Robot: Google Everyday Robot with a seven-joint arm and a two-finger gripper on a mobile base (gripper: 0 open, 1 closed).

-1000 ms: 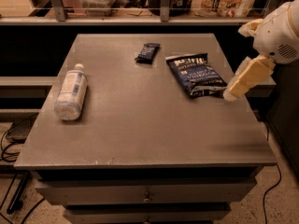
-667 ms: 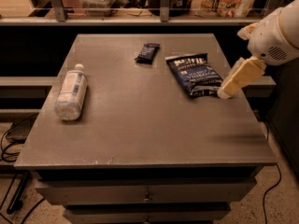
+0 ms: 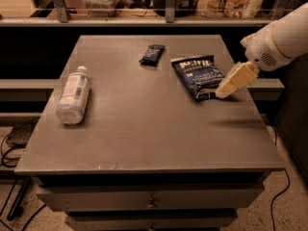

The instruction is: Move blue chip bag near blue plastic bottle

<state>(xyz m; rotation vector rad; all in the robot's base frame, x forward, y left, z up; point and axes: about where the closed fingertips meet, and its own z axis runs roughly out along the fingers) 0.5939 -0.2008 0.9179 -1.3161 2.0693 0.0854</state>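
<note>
One blue chip bag (image 3: 198, 75), one blue plastic bottle (image 3: 73, 96) and one small dark wrapper (image 3: 152, 54) lie on the table (image 3: 144, 134) — the single gripper (image 3: 224, 93) is at the bag's near-right corner, and it is open and empty.

Arm (image 3: 288, 32): white, smooth, glossy shell, thick and rounded like a tube, coming in from the right border of the view.
Arm seam: a thin, pale tan line rings the shell close to its lower end.
Wrist housing (image 3: 262, 57): white and bulbous, with lumpy, rounded edges; a small patch of dark dots, like a vent grille, sits on its side.
Gripper (image 3: 225, 90): cream to pale yellow, duller than the white shell; a long, flat-sided wedge that narrows to a whitish tip.
Gripper place: over the right edge of the table (image 3: 144, 129), in its far half, with the tip inboard of that edge and low above the top.
</note>
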